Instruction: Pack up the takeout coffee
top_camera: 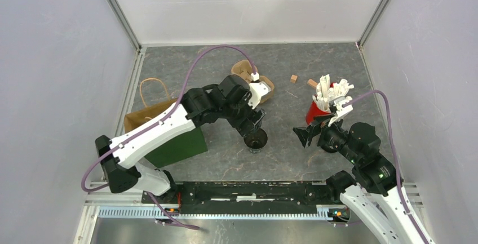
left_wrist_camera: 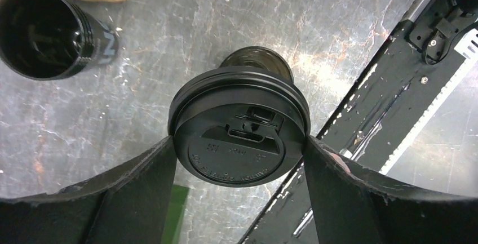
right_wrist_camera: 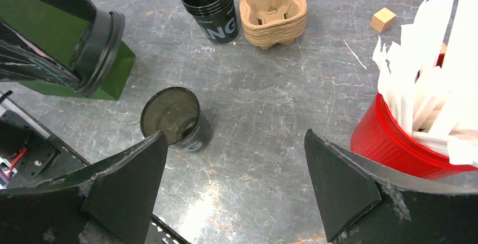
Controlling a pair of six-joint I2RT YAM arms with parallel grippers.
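Note:
My left gripper (top_camera: 255,124) is shut on a round black plastic lid (left_wrist_camera: 239,125), fingers on its two sides. It holds the lid just above an open black cup (top_camera: 256,141) that stands on the table, seen under the lid in the left wrist view (left_wrist_camera: 256,58). In the right wrist view this cup (right_wrist_camera: 172,117) is empty, and the lid (right_wrist_camera: 101,49) hangs tilted up and to its left. My right gripper (top_camera: 307,134) is open and empty, to the right of the cup, with bare table between its fingers (right_wrist_camera: 135,187).
A second open black cup (right_wrist_camera: 211,4) stands beside the brown pulp carrier tray (right_wrist_camera: 273,4) at the back. A red cup of white sticks (top_camera: 318,109) is right of centre. The brown and green paper bag (top_camera: 163,137) lies at the left. Small wooden blocks (top_camera: 293,78) sit behind.

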